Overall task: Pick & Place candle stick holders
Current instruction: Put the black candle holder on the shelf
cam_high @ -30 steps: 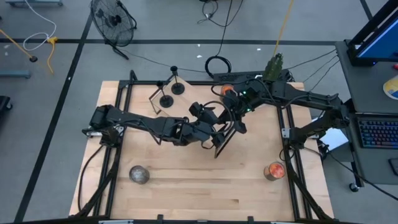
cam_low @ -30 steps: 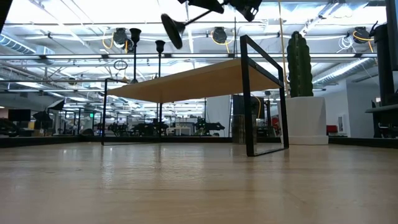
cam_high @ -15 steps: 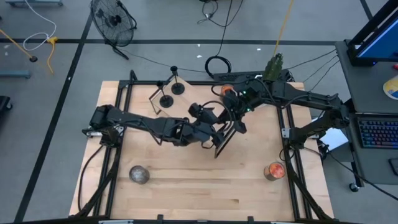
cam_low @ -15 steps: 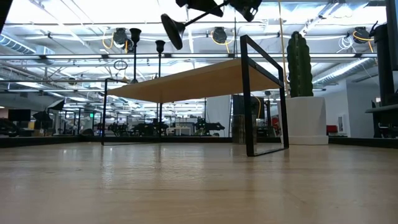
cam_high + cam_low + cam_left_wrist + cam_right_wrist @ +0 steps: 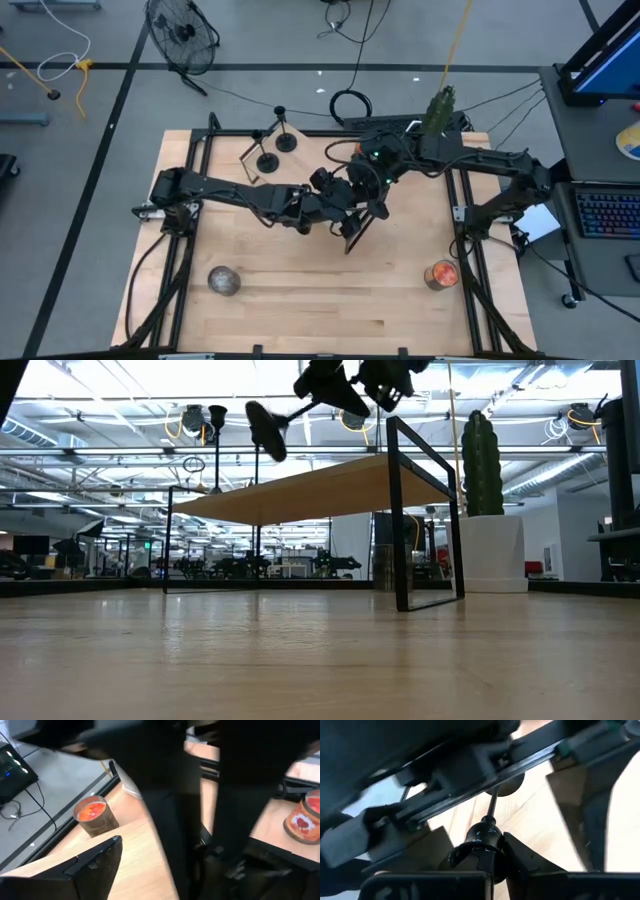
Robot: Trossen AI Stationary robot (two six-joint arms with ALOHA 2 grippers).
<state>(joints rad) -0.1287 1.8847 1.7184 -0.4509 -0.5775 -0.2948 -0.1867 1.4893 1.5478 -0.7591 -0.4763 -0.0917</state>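
Observation:
A matte-black candle stick holder (image 5: 266,430) hangs tilted in the air above the wooden shelf (image 5: 320,485), with its disc base toward the table's left. My right gripper (image 5: 485,856) is shut on its cup end; it is over the table's middle in the high view (image 5: 362,183). My left gripper (image 5: 338,200) is close beside it, and its arm crosses the right wrist view in front of the disc base (image 5: 509,786). Two more holders (image 5: 268,160) (image 5: 286,141) stand by their disc bases on the shelf's far left part. My right gripper holds the holder by the cup end of its stem (image 5: 481,840), which sits between the two fingers (image 5: 522,857). The stem (image 5: 491,807) runs away from the gripper to the disc base. The holder is lifted clear of the shelf and tilted, base lower than cup.
A green plant in a white pot (image 5: 490,530) stands at the table's far right. A candle jar (image 5: 440,275) stands near right, a grey ball (image 5: 223,281) near left. A second candle jar (image 5: 305,820) stands close to the arms. The shelf's black frame leg (image 5: 402,520) is below the grippers.
My right gripper has gone toward the table's left edge and down a little with the holder. The holder's disc base now hangs lower and farther left, and it has turned more edge-on in the low view. My left arm has shifted slightly toward the right arm.

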